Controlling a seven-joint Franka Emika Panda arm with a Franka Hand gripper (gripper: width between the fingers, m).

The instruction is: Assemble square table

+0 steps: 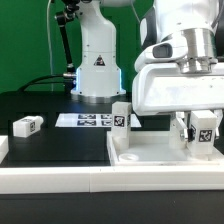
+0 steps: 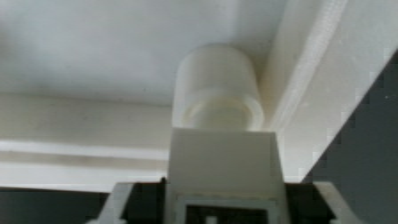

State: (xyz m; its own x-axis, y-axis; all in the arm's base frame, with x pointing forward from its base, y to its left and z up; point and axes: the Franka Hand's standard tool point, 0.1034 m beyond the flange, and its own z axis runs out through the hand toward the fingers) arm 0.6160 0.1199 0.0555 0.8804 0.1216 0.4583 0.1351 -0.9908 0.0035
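The white square slab [image 1: 150, 150] lies flat at the front right, with its raised rim showing in the wrist view [image 2: 89, 80]. One white leg [image 1: 120, 114] stands upright on the slab's far left corner. My gripper [image 1: 203, 132] is shut on a second tagged leg [image 1: 203, 122] and holds it upright over the slab's right side. In the wrist view this leg [image 2: 222, 130] runs from between my fingers [image 2: 135, 205] down to the slab, its round end close by the rim. A third leg [image 1: 27, 125] lies loose on the black table at the left.
The marker board [image 1: 88, 120] lies flat behind the slab, in front of the robot base [image 1: 98, 70]. A long white rail [image 1: 60, 178] runs along the front edge. A white piece [image 1: 3, 148] shows at the far left edge.
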